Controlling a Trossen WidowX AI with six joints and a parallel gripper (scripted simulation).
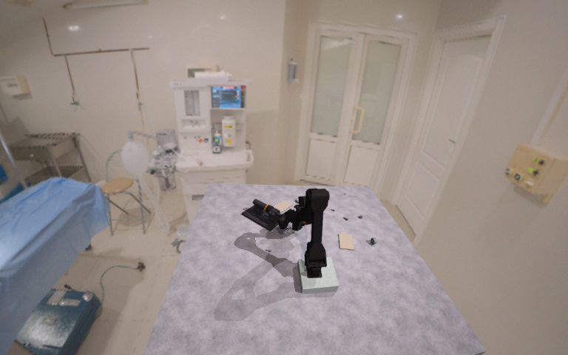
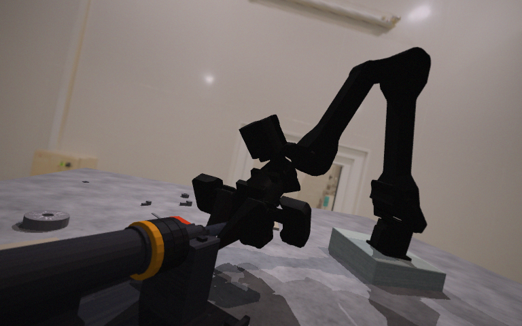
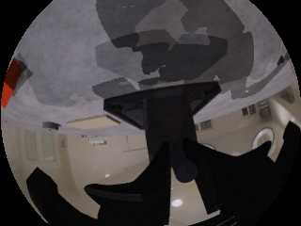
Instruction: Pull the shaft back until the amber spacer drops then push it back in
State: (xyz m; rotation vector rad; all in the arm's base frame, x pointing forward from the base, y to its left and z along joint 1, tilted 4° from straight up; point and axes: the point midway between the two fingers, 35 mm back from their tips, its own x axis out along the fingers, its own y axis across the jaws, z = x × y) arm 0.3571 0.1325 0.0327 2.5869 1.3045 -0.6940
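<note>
- The pincer (image 1: 281, 220) (image 2: 222, 230) (image 3: 175, 143) pinches the shaft's free end (image 2: 213, 229) (image 3: 185, 171), out beyond the housing's spacer side.
- The amber spacer (image 1: 266, 207) (image 2: 158, 249) is on the shaft, right beside the big dark housing (image 1: 258, 203) (image 2: 77, 257).
- Black spacers (image 2: 174, 240) sit farther from the housing, past the amber one.
- A thick grey ring (image 2: 32, 223) lies on the table (image 1: 318, 322) (image 2: 308, 299), apart from the housing.
</note>
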